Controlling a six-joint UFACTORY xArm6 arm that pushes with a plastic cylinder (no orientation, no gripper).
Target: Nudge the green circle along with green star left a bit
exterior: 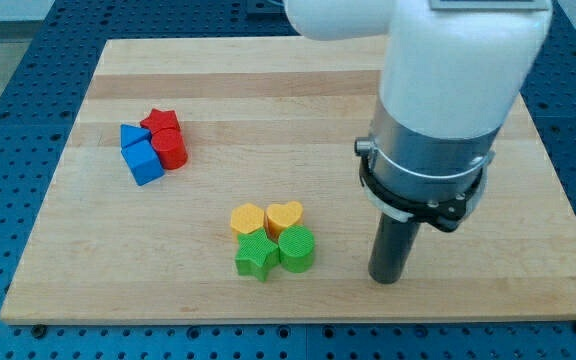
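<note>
The green circle (297, 249) sits on the wooden board (298, 110) below its middle, touching the green star (256, 256) on its left. My tip (386, 279) rests on the board to the right of the green circle, a block's width or so apart from it. Above the green pair sit the yellow heart (285, 217) and the yellow hexagon-like block (248, 219), touching them.
A cluster at the view's left holds a red star (158, 122), a red cylinder (171, 149), and two blue blocks (142, 156). The arm's white and grey body (438, 110) hangs over the board's right half. The board's bottom edge lies close below the green blocks.
</note>
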